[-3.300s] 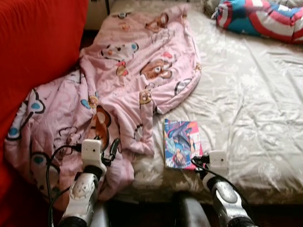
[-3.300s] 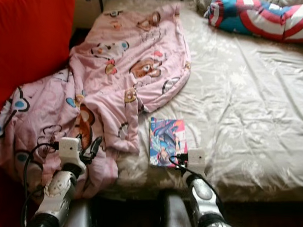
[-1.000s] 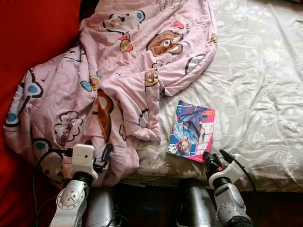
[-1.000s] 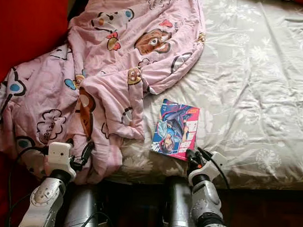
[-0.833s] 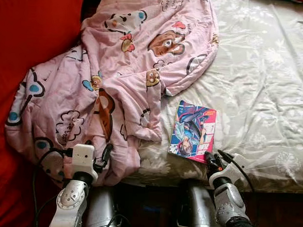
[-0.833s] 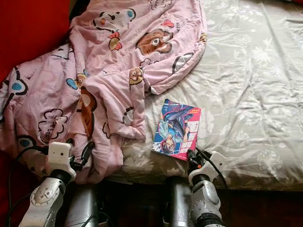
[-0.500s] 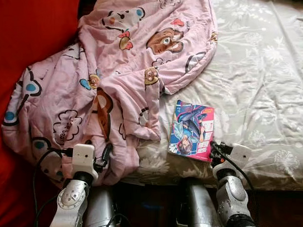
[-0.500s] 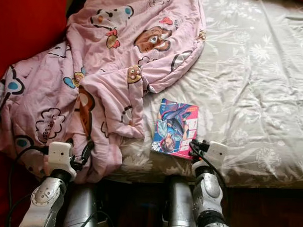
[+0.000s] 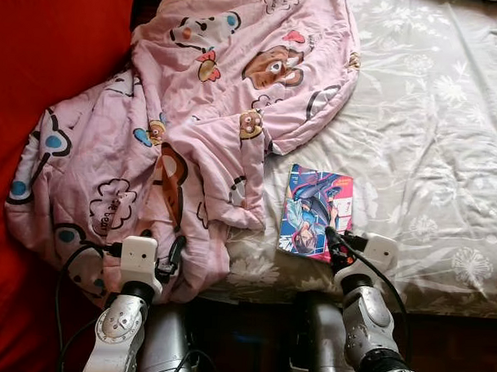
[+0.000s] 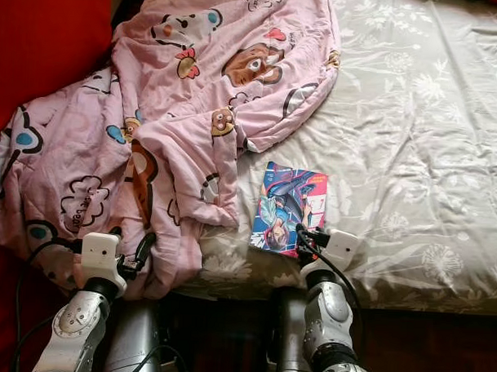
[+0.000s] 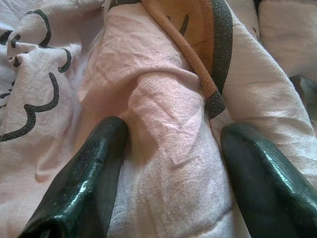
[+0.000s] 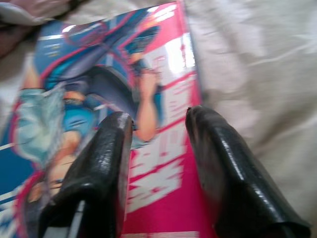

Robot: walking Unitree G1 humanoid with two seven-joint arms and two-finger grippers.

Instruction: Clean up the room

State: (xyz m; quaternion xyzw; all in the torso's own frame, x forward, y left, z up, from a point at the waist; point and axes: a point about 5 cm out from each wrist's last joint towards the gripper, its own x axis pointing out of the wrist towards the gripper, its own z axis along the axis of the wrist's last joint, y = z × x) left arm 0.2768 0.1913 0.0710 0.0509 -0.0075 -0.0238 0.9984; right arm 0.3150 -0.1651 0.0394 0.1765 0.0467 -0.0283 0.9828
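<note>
Right pincer [image 9: 338,240] open over comic book [image 9: 316,211], lower centre on bed [image 9: 430,143] | left pincer [image 11: 168,163] open against pink blanket [image 9: 193,135] | risk: the flat cover probably slips, fingers sliding off.

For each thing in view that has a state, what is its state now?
Pink cartoon-print blanket: crumpled, hanging over the bed edge.
Colourful comic book: closed, flat on the sheet.
Grey floral bed sheet: wrinkled.
Left gripper: open, against a blanket fold.
Right gripper: open, over the book's near edge.
</note>
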